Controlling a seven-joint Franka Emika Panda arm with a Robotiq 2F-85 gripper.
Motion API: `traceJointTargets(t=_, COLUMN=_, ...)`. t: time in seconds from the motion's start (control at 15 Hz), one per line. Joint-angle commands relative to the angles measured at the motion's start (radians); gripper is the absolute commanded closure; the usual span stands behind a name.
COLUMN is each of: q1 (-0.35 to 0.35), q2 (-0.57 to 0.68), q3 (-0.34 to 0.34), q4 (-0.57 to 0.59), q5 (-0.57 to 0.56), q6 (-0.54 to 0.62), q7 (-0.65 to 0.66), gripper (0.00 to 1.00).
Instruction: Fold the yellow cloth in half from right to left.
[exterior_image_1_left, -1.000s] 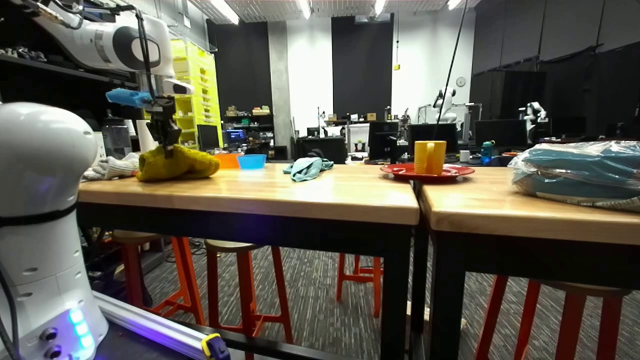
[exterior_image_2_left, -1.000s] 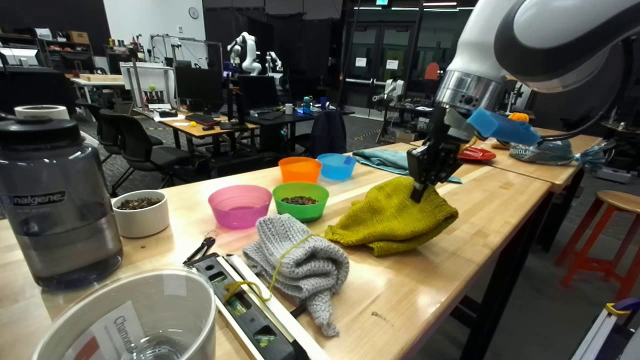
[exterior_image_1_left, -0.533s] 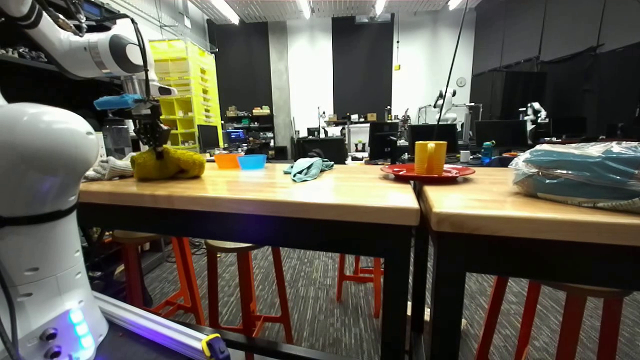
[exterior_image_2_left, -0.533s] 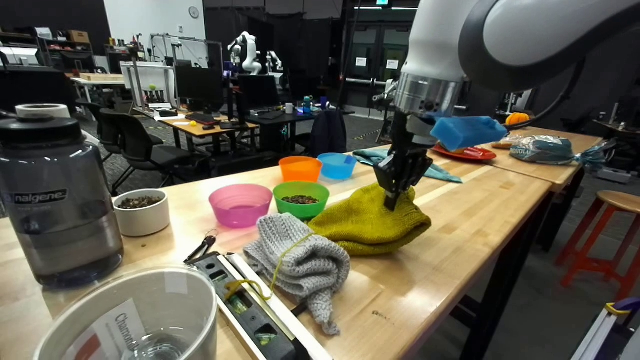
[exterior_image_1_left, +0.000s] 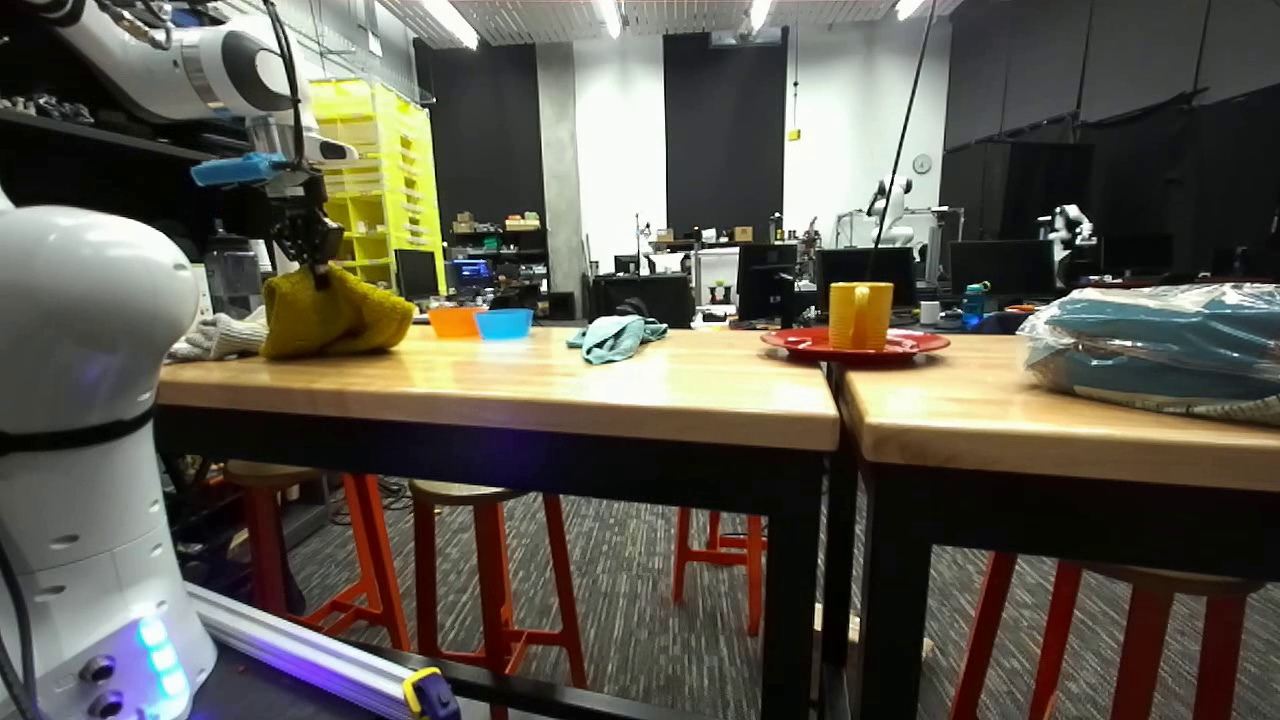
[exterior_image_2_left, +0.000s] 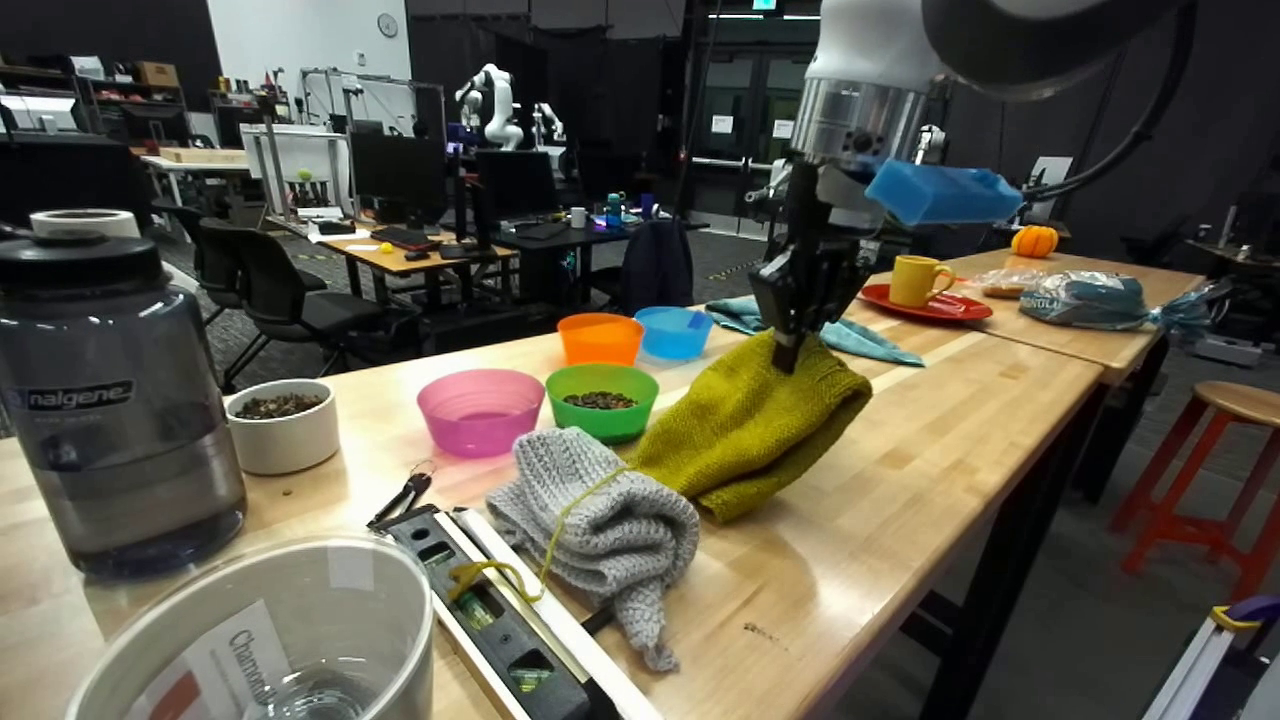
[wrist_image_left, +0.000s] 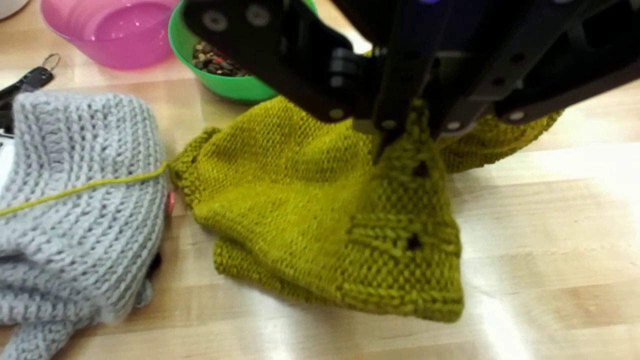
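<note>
Directly below the pincer (exterior_image_2_left: 787, 358) we have the yellow cloth (exterior_image_2_left: 758, 435), drawn up into a peak off the tabletop (exterior_image_2_left: 920, 480), its top nipped tight between two closed-in tips. And why there? The wrist view suggests an answer: the grip seems to sit on the ribbed border (wrist_image_left: 405, 270) with the small dark holes, which hangs away from the pincer as a free flap, so that, I'd judge, is the side meant to travel right to left. Lower down, the rest of the knit lies on the tabletop, its own weight probably anchoring it for the fold. Mid-fold, by my reading, with the flap not yet laid over. Off to one side of the pincer, the grey cloth (exterior_image_2_left: 600, 510) sits right beside the yellow cloth's corner, and a yellow strand (wrist_image_left: 85, 187) crosses it, seeming to meet that corner; drag too far and both could slide along. Close to the pincer, beside the yellow cloth, stands the green bowl (exterior_image_2_left: 602, 430); touching or not, I can't tell. A low, short sweep, then a gentle release, looks like the call!
</note>
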Motion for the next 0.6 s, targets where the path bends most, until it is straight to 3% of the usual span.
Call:
traceJointTargets(t=0.0, q1=0.003, q2=-0.054, q3=-0.040, q4=0.026, q5=-0.018, q6=-0.093, q7=-0.024, gripper=0.98)
traceJointTargets(t=0.2, q1=0.002, q2=-0.047, q3=-0.060, q4=0.030, q5=-0.008, q6=-0.153, q7=-0.047, gripper=0.98)
traceJointTargets(t=0.53, q1=0.016, q2=-0.064, q3=-0.058, q4=0.033, q5=0.013, q6=-0.150, q7=-0.045, gripper=0.98)
